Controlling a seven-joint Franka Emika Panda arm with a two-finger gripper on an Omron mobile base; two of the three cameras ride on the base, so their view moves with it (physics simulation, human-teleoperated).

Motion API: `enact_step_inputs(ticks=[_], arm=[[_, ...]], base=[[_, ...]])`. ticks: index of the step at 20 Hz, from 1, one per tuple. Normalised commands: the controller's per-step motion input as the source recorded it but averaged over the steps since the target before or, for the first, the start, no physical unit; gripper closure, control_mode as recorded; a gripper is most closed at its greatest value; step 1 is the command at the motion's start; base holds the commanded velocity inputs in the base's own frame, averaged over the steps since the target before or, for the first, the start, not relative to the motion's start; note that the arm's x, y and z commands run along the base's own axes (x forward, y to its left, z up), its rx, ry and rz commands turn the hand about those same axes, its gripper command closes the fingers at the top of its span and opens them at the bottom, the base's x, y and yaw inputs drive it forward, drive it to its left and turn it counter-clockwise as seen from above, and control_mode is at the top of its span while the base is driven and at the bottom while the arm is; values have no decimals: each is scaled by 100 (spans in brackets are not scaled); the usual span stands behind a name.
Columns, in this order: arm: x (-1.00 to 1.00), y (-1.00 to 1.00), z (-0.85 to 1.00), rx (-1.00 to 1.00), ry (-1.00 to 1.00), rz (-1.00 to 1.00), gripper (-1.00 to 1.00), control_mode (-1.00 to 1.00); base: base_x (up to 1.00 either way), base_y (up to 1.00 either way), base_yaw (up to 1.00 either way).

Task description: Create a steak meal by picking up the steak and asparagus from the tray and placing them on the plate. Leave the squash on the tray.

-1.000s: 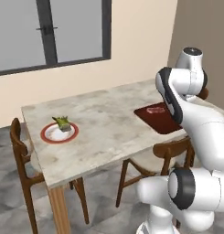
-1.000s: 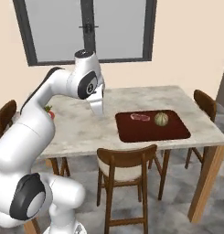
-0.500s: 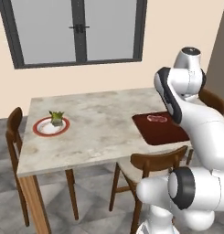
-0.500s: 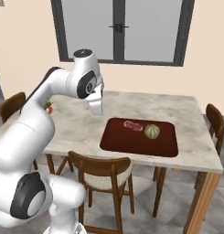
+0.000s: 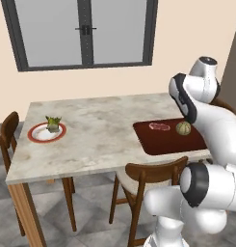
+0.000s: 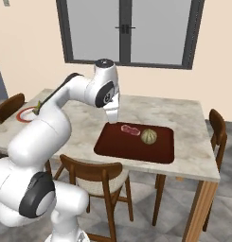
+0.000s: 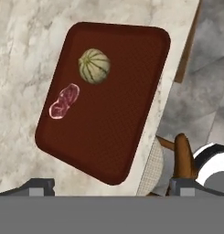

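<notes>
The dark red-brown tray (image 5: pixel 158 143) (image 6: pixel 118 147) (image 7: pixel 109 132) lies at the table's right end. On it rest the pinkish steak (image 5: pixel 159 127) (image 6: pixel 130 129) (image 7: pixel 64 101) and the round pale-green squash (image 5: pixel 183 128) (image 6: pixel 148 136) (image 7: pixel 94 66), side by side and apart. At the far left end stands the red-rimmed plate (image 5: pixel 34 136) (image 6: pixel 23 115), with the green asparagus (image 5: pixel 53 124) (image 6: pixel 38 107) on it. My gripper (image 6: pixel 111 121) (image 7: pixel 112 185) hangs above the tray's near-left edge, open and empty, well above the steak.
A wooden chair (image 5: pixel 153 173) (image 6: pixel 96 172) is tucked in below the tray's front edge. Other chairs stand at the table's ends (image 5: pixel 8 135) (image 6: pixel 217 132). A dark-framed window (image 5: pixel 83 31) fills the wall behind. Bare marble table (image 5: pixel 100 125) stretches between plate and tray.
The base has moved, so the whole scene has shifted in both base views; the tray now sits closer under the hand. The gripper stays open and the food has not moved.
</notes>
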Motion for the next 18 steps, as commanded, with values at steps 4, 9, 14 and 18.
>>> enact_step_inputs(ticks=[4, 9, 14, 18], arm=[[41, -5, -53, 5, 1, 0, -100, -100], [55, 0, -48, 6, 8, 0, -100, -100], [48, 0, -48, 3, 12, 0, -100, -100], [44, 0, -53, 0, 16, 0, -100, -100]], base=[[0, 0, 0], [0, 0, 0], [0, 0, 0], [0, 0, 0]])
